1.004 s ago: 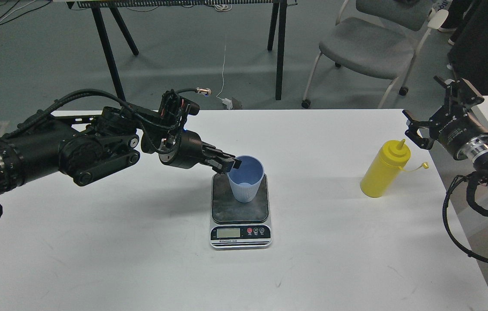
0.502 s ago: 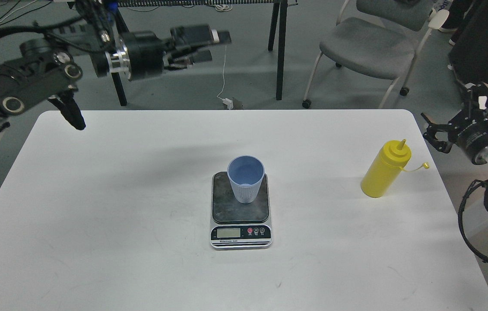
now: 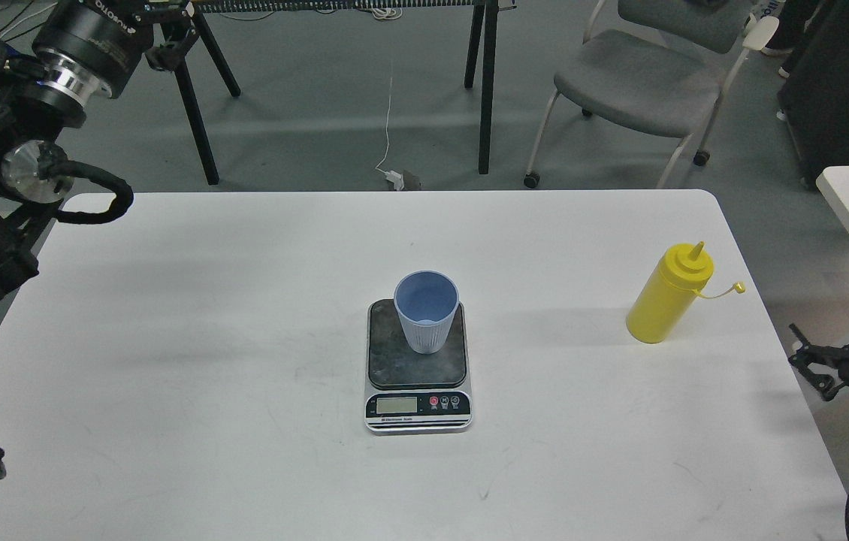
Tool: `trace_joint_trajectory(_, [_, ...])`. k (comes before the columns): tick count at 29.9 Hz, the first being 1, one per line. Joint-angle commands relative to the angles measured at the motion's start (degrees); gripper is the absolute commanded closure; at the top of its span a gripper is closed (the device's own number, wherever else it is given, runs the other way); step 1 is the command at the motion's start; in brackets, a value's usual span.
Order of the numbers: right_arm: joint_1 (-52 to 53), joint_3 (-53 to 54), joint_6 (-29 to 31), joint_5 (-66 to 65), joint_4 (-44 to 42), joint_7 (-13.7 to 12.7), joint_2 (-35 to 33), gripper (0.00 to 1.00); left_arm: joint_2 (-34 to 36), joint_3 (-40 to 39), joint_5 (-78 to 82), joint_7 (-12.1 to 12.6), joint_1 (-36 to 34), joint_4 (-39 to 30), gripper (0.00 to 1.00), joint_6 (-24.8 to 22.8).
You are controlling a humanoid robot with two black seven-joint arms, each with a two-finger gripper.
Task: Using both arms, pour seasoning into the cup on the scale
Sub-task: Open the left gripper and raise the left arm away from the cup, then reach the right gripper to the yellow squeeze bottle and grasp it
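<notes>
Near edge of desk: bare white top between me and the scale; nothing to clear on the way in.
Scale point(image 3: 418, 402): flat at the middle of the desk, display panel facing the near edge, readout too small for me to read.
Cup point(image 3: 427, 310): upright on the far part of the weighing plate, mouth open, looks empty; nothing holds it.
Seasoning point(image 3: 669, 294): yellow squeeze bottle upright close to the right edge, well apart from the scale, nozzle up, cap hanging off on its tether toward the right, so the nozzle looks uncapped.
Right gripper point(image 3: 819, 364): low and off the right edge, nearer than the bottle, fingers spread apart, carrying nothing.
Left gripper point(image 3: 161, 34): high beyond the far-left corner, wrist ring plain, fingers partly out of view; I cannot tell how the jaws stand.
Step in hand, my judgement: fetch the bottle with the right arm. I would come in level from the right edge, take the body around its middle below the shoulder, close softly so nothing squirts, and keep clear of the tethered cap.
Care: lift straight before carrying toward the centre; bring the left arm to steady the cup without pressing on the plate.
</notes>
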Motion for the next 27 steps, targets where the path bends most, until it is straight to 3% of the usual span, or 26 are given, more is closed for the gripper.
trace_joint_trajectory(1, [-3.8, 0.4, 0.0, 0.3, 4.9, 2.9, 2.7, 0.01, -0.1, -0.1, -0.1, 0.0, 1.8, 0.0, 0.01, 0.0])
trace_joint_trajectory(4, [-3.8, 0.4, 0.0, 0.2, 6.5, 4.0, 5.4, 0.01, 0.1, -0.1, -0.1, 0.0, 2.5, 0.0, 0.01, 0.0])
trace_joint_trajectory(12, [-0.8, 0.5, 0.0, -0.3, 8.7, 4.0, 12.2, 0.01, 0.3, -0.1, 0.0, 0.0, 2.7, 0.1, 0.01, 0.0])
trace_joint_trajectory(27, [6.3, 0.5, 0.0, -1.7, 2.8, 4.1, 16.0, 0.01, 0.5, 0.0, 0.1, 0.0, 3.6, 0.1, 0.01, 0.0])
